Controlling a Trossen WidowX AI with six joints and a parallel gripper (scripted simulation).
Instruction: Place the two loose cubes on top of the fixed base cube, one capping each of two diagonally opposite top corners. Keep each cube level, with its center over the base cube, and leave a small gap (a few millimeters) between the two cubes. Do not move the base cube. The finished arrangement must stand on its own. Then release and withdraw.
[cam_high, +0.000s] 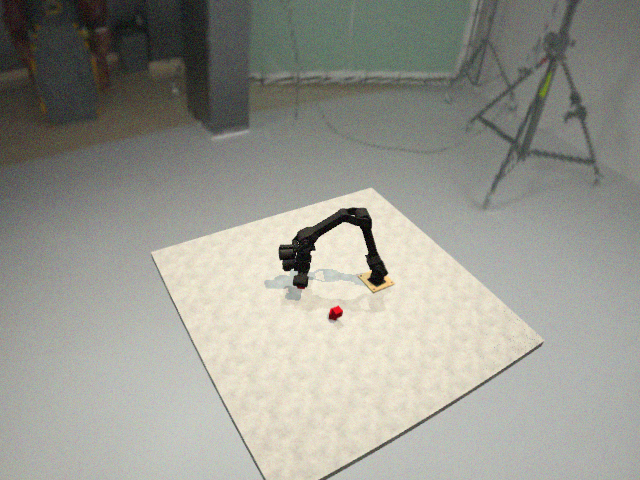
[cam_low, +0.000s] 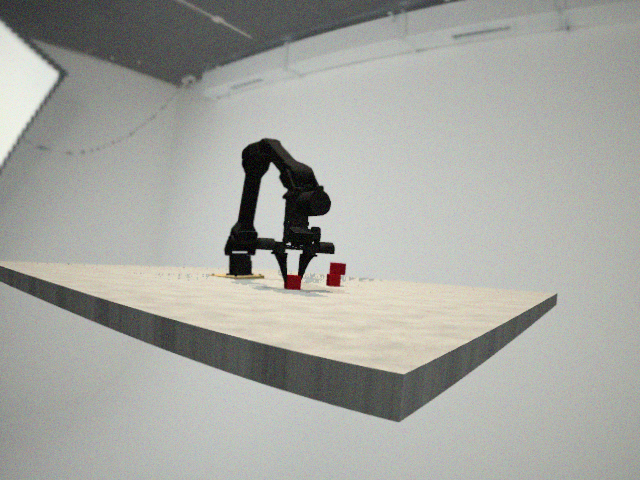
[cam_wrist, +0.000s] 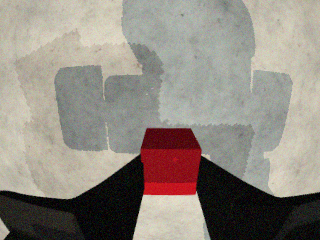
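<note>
From the top view, the black six-joint arm is arched out from its base plate, its wrist turned downward. The second loose red cube is mostly hidden beneath the gripper.

In the exterior view, that cube is seen low at the table, gripped between the fingers. Beyond it, the first loose cube is perched off-center on the base cube; it could be knocked off if the carried cube were brought in too low or close.

In the wrist view, both sides are met by the fingers; slip or tilt could result from a shallow grip.
</note>
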